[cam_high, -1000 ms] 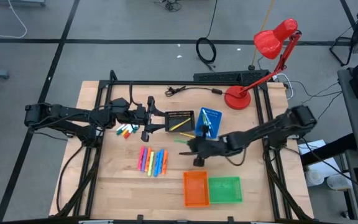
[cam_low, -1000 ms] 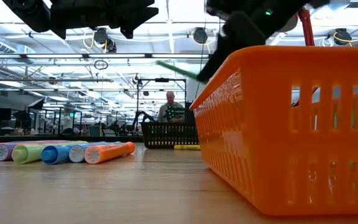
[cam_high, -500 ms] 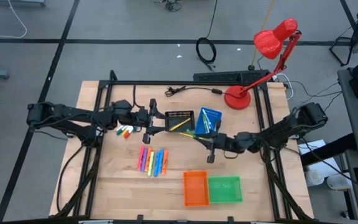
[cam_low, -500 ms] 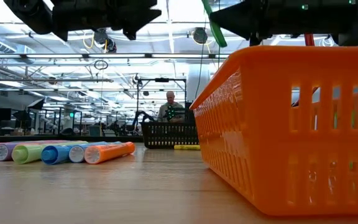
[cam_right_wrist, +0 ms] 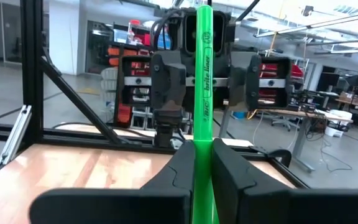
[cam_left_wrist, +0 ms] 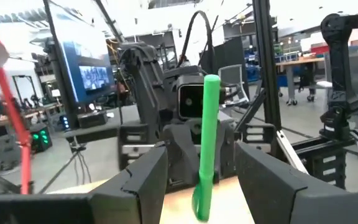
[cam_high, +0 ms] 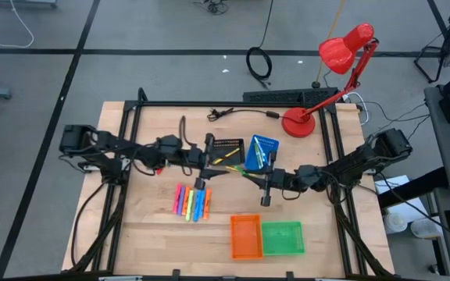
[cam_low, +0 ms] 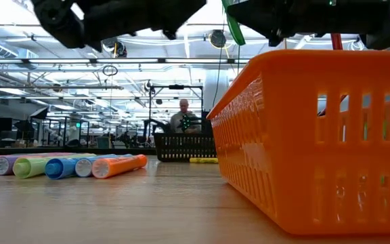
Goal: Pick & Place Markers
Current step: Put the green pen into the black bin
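My right gripper point(cam_high: 258, 179) is shut on a green marker point(cam_right_wrist: 203, 74) and holds it above the table's middle, beside the blue tray point(cam_high: 263, 151). My left gripper point(cam_high: 222, 165) is open and faces it. In the left wrist view its fingers point(cam_left_wrist: 143, 179) stand on either side of the green marker's free end point(cam_left_wrist: 207, 124) without touching it. Several pink, orange, yellow and blue markers point(cam_high: 191, 202) lie side by side on the table. A few more markers point(cam_high: 158, 165) lie under my left arm. My right gripper pinches one end of the green marker point(cam_right_wrist: 202, 155) between its two fingers. The fingers come about level from the table's right and lie across the marker. Its printed barrel point(cam_right_wrist: 204, 56) sticks steeply up from the fingertips, clear of the table.
A black tray point(cam_high: 225, 148) with a yellow marker stands next to the blue tray. An orange tray point(cam_high: 246, 236) and a green tray point(cam_high: 282, 238) stand near the front edge. A red lamp point(cam_high: 342, 55) and cables are at the back right.
My right gripper has lifted the green marker and carried it a little toward the table's right edge, then held still. My left arm has stretched toward the table's right, bringing its open gripper up to the marker's free end.
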Robot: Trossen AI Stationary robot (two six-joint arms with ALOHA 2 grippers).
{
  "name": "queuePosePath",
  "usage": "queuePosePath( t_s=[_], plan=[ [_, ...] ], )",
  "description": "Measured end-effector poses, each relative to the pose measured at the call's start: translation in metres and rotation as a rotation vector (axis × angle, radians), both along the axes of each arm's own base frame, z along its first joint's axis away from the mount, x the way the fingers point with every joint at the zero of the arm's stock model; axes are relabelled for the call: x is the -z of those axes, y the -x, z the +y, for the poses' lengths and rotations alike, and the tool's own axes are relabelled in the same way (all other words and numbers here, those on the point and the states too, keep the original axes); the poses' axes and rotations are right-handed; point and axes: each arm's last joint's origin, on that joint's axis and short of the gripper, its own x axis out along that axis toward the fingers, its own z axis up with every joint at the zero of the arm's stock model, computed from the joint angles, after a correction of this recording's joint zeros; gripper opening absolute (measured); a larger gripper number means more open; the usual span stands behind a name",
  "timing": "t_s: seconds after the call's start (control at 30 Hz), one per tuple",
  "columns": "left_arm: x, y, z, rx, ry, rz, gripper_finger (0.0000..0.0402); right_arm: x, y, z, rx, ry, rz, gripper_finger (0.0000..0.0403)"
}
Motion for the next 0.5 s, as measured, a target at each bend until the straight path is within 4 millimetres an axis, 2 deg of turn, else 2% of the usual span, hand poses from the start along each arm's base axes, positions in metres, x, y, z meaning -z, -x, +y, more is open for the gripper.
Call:
queuePosePath(
  t_s=[0.27,0.5],
  plan=[
    [0.006,-0.036,-0.014,0.041,-0.012,0.011,0.0189,0.001,0.0,0.0,0.0,0.001,0.006,0.0019],
    [0.005,-0.045,-0.017,0.049,-0.015,0.002,0.0187,0.002,0.0,0.0,0.0,0.006,0.021,0.002]
  ],
)
